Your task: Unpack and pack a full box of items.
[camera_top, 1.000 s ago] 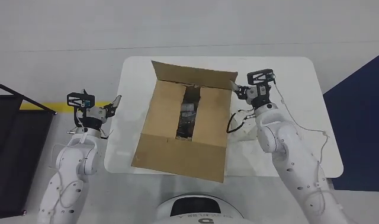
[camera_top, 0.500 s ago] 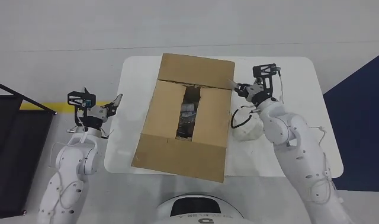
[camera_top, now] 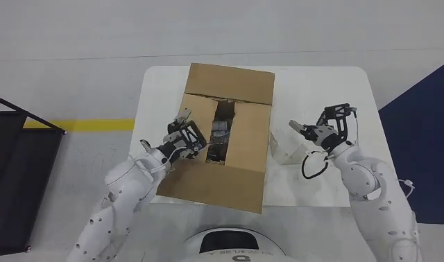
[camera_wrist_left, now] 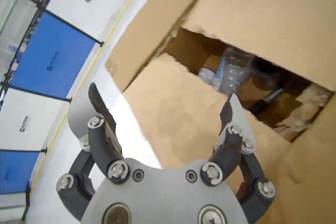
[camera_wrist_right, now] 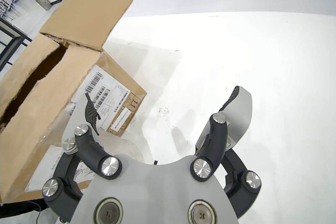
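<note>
box (camera_top: 250, 141) on surface (camera_top: 333, 89), flaps ajar | left gripper (camera_wrist_left: 161, 96) wide open, empty, over 9 o'clock flap | right gripper (camera_wrist_right: 162, 95) open, empty, 3 o'clock

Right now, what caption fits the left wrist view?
Open left gripper above the box, a bottle showing between its flaps.

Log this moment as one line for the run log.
left claw: open, over flap of box | right claw: open, above table beside box | box: flaps ajar, bottle visible inside
</note>
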`<state>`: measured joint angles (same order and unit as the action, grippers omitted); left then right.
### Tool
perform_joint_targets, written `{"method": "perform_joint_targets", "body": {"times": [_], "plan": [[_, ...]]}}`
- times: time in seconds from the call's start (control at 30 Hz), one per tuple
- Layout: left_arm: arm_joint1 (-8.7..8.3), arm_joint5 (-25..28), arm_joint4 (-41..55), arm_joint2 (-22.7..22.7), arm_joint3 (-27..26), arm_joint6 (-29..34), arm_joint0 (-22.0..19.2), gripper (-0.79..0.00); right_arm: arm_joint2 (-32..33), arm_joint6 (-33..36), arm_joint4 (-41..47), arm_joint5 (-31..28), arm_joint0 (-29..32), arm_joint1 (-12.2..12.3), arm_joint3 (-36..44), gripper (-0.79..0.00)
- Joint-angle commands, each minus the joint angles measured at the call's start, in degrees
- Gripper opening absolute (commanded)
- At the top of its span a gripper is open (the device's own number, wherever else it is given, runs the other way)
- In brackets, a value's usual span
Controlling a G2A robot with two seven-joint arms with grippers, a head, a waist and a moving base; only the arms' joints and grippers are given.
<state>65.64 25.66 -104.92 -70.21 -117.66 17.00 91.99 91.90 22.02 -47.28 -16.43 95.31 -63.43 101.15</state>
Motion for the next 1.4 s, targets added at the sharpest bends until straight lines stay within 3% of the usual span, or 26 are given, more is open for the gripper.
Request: {"method": "perform_joint_targets", "body": {"times": [0.0,0.17,0.3,0.47,0.7,0.8,0.93,1.1,1.2,1.37], "plan": [[0.5,-0.66,0.64,2.91,1.25,3.13,-2.43,0.0,-0.07,-0.39,-0.35,-0.02,0.36,0.0,-0.57,0.0],[1.77,-3.44,0.64,8.87,4.64,6.9,-6.94,0.0,0.11,-0.88,-1.01,0.72,1.23,0.01,-1.61,0.0],[3.13,-11.25,7.73,11.65,6.19,-0.01,-8.59,0.0,0.44,-1.45,-0.56,0.8,1.98,0.0,-2.46,0.0],[3.8,-13.32,11.1,13.94,6.12,-7.77,-8.66,0.0,4.98,-6.13,3.93,0.95,6.05,0.02,-2.62,0.0],[4.59,-16.14,4.39,18.28,6.95,-8.01,-10.65,0.0,12.22,-13.31,10.56,-1.25,15.12,-0.18,-0.89,0.0],[4.29,-19.21,-2.86,16.82,6.99,-7.67,-10.8,0.0,13.19,-14.96,11.36,-1.81,17.65,-0.37,-0.39,0.0],[3.42,-22.48,-7.28,10.66,7.39,-5.73,-8.73,0.0,12.11,-13.87,11.14,-1.26,17.16,-0.52,-0.48,0.0],[3.01,-15.69,-9.98,9.25,8.82,1.01,-8.59,0.0,11.17,-13.18,10.33,-0.84,16.14,-0.63,-0.16,0.0],[3.54,-11.56,-7.37,11.6,10.19,4.44,-9.74,0.0,10.73,-12.58,9.78,-0.61,15.51,-0.67,0.01,0.0],[4.81,-9.21,-4.64,15.92,12.27,9.72,-13.27,0.0,10.22,-12.33,9.41,-0.62,15.17,-0.77,-0.14,0.0]]}}
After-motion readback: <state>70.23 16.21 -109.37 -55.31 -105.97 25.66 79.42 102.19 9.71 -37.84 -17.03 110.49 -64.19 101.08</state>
